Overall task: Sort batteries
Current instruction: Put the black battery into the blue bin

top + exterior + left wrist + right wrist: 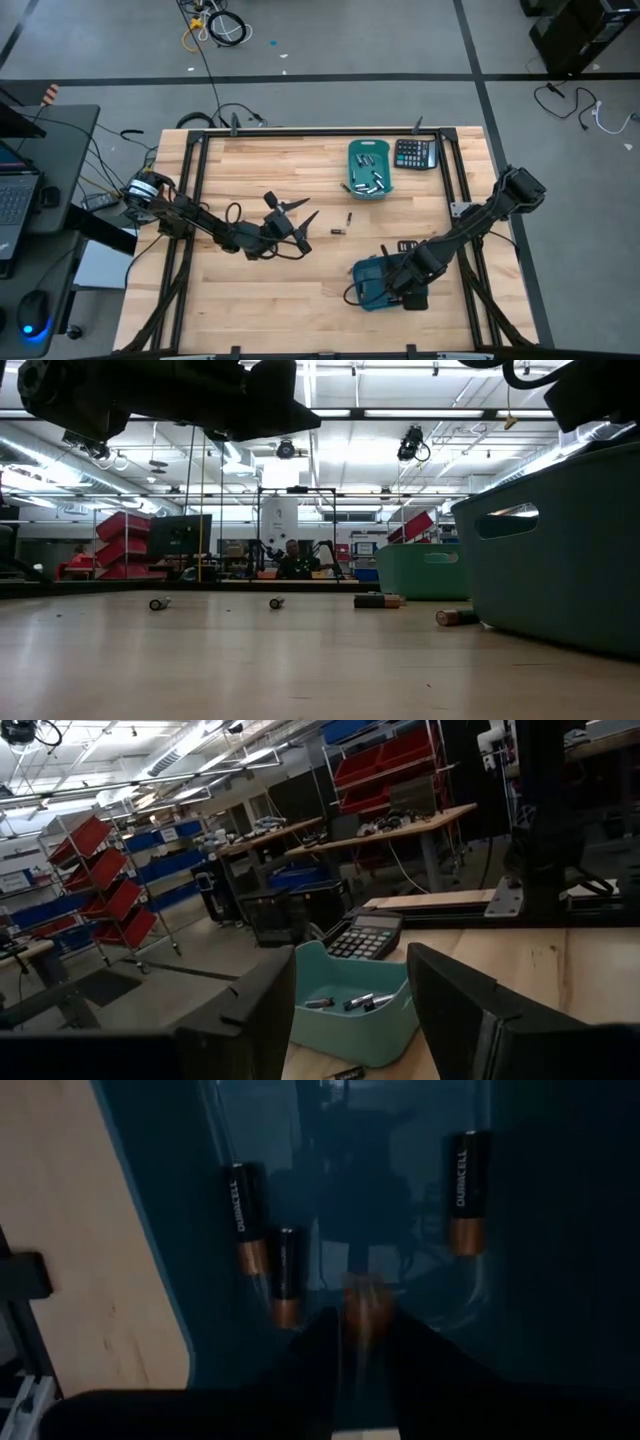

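Grey concrete floor (330,40) with loose cables (215,25); red-bin shelving (110,885), ceiling strip lights (400,413), laptop desk (30,190) at left.

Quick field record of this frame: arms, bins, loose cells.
left gripper: open, empty, above mid-table
right gripper: down inside near bin, a copper-tipped cell blurred between the fingers; held or dropped, cannot tell
cells in near bin: three black-and-copper batteries lying on its floor
far bin: silvery batteries inside
calculator: beside far bin
loose batteries: on table between the bins
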